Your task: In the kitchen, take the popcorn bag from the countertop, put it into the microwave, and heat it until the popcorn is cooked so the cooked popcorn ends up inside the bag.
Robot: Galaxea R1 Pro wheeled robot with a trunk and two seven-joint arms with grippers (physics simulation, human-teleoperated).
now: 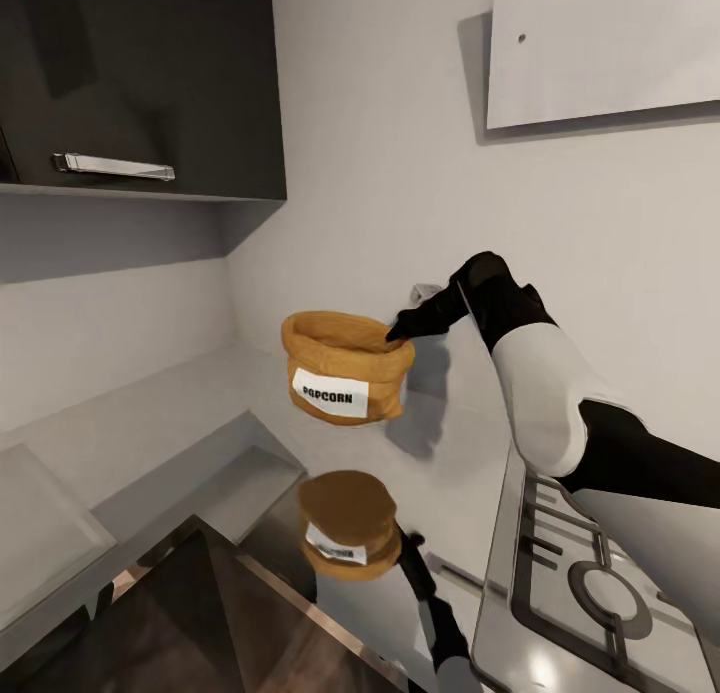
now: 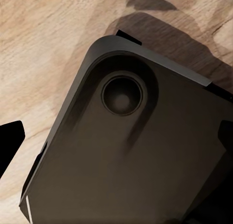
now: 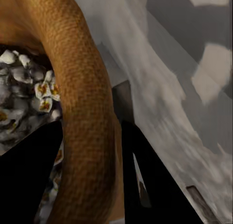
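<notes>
Long grey, shiny stainless-steel countertop across the lower part of the head view, running along the pale wall. Dark upper cabinet with a silver bar handle above it, at the left. Gas hob with dark grates at the right end of the countertop. White flat panel high on the wall at the right.

White and black right arm reaching in from the right, over the hob. Small squat tan-brown popcorn bag with a rolled rim and a white label reading "POPCORN", held up in the air above the countertop, well clear of the surface, upright. Mirror picture of the bag on the shiny steel just under it.

Right gripper clenched on the rolled rim of the bag, at the rim's right side. In the right wrist view, one black finger inside the bag and the other outside, with the thick woven rim pressed between them. Pale and brownish popcorn, a speckled heap, inside the bag.

In the left wrist view, a dark rounded body with a round recess over a light wooden floor. State of the left gripper: cannot tell.
</notes>
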